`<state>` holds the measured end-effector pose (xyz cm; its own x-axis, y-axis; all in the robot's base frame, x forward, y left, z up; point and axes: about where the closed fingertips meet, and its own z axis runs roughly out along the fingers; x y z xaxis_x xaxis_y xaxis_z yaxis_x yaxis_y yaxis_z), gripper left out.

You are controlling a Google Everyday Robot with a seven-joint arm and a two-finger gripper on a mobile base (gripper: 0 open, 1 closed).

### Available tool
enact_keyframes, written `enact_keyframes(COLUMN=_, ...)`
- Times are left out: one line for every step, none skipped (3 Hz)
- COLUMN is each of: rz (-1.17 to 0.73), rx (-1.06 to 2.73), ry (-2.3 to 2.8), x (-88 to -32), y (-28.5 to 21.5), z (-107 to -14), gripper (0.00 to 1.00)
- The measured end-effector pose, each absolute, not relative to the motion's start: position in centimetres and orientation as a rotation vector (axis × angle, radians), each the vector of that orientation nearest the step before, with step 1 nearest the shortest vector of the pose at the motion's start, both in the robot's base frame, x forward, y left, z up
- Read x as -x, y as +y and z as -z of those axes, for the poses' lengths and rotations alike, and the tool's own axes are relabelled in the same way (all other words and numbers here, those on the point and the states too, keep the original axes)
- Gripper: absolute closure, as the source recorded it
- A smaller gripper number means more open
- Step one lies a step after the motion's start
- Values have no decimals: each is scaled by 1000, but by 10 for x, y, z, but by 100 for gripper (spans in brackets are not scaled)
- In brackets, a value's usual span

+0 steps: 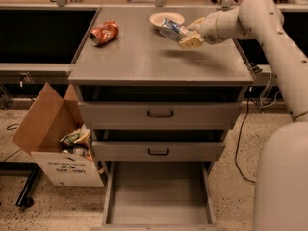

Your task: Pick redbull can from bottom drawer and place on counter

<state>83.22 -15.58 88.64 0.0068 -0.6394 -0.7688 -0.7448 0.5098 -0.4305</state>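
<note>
Cream pincer (186, 36) above counter (144, 59), releasing redbull can (171, 29)

Beige two-finger gripper (185, 36) is hanging over the back right of the flat grey metal counter (144, 61), with the slim silver-blue redbull can (171, 29) in it, by the round white bowl (157, 17). Dented orange-red can (104, 32) is lying back left. Deep grey bottom drawer (159, 196) is sticking out underneath, with a brown cardboard box (43, 129) left of it.

The silver-blue redbull can (169, 28) is tilted in the opening gripper (184, 36) above the grey counter (144, 57); the bottom drawer (159, 196) is standing open
</note>
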Motion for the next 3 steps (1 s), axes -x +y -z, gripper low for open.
enact_keyframes(rz=-167, rx=1183, ry=1731, x=-842, y=-151, z=-877, gripper=34)
enact_keyframes(rz=-187, rx=1176, ry=1751, x=-849, y=-150, z=-873, gripper=11)
enact_keyframes(rz=-190, rx=1155, ry=1751, x=-852, y=-155, z=-876, gripper=0)
